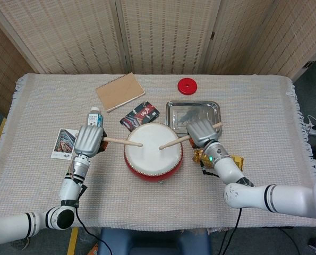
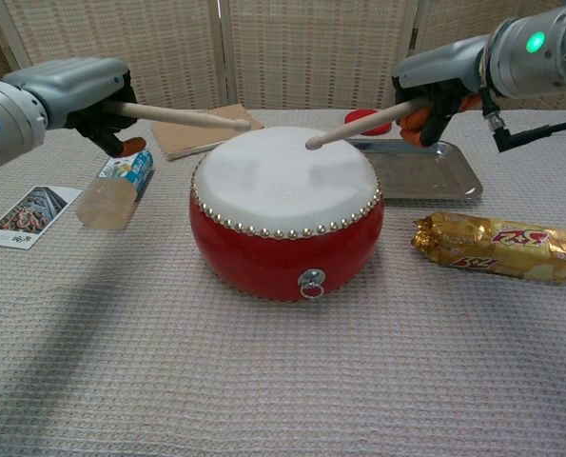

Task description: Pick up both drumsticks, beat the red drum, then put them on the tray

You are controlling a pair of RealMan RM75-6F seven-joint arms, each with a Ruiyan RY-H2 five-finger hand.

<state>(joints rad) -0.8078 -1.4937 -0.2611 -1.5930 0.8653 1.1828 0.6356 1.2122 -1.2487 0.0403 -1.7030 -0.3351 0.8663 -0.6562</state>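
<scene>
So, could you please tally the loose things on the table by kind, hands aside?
Drumsticks: 2
Drum: 1
Tray: 1
Notebook: 1
Bottle: 1
Snack packets: 2
Red disc: 1
Photo card: 1
Total: 10

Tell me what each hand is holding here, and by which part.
The left hand grips one drumstick by its butt end; the right hand grips the other drumstick the same way. Both tips hang above the red drum.

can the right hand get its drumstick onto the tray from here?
Probably yes. The right hand grips its drumstick and sits at the near edge of the tray, whose metal surface lies bare, with nothing between them.
</scene>
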